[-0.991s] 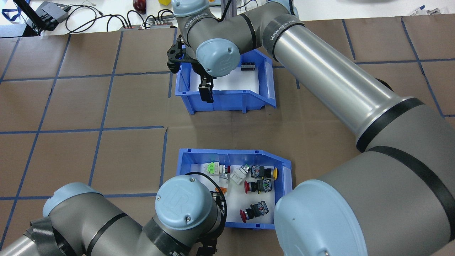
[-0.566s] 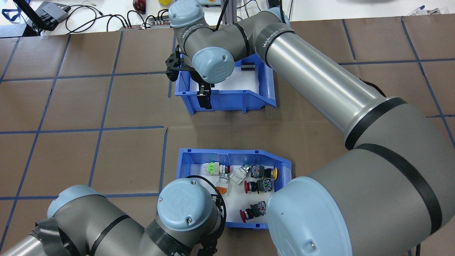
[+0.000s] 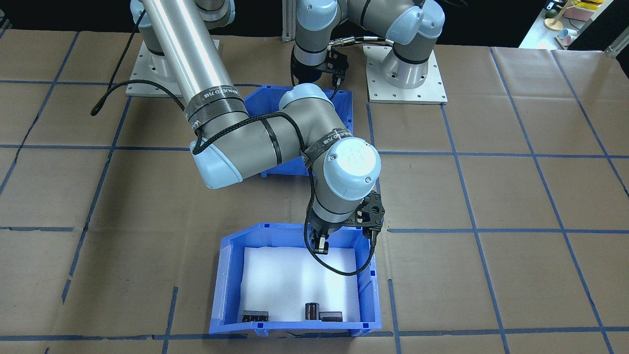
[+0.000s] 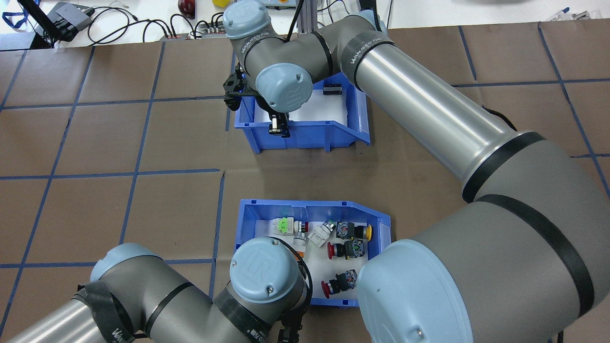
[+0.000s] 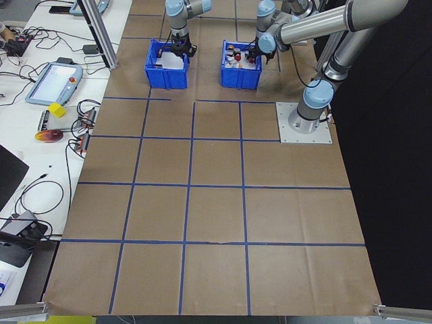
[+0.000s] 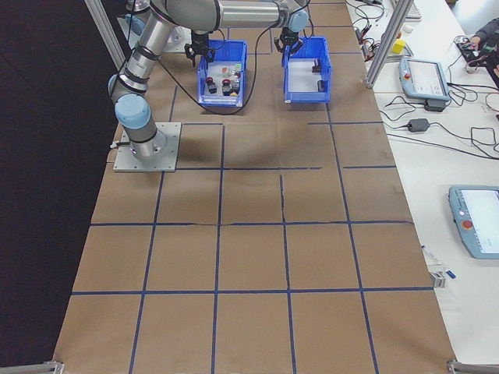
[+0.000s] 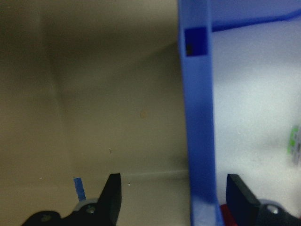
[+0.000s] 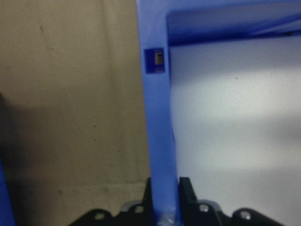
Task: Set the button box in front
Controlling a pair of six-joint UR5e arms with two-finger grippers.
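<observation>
One button box point(image 4: 312, 252), blue, white-lined; left end effector point(image 7: 171, 200) wide astride wall | right end effector point(image 8: 165, 193) apparently pinching far bin point(image 4: 300, 114).

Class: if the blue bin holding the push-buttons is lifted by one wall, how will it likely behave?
The button box looks like rigid plastic, so its wall probably won't flex much. Held at one edge, it may tilt. The loose push-buttons would likely slide or roll on the white liner.

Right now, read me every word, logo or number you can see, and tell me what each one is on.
"WANJEED", trailing characters too small to read: black strap on the right arm.
"UR": right arm's blue joint cap and left arm's blue joint cap.
Left arm's black strap: print too small to read.
</observation>
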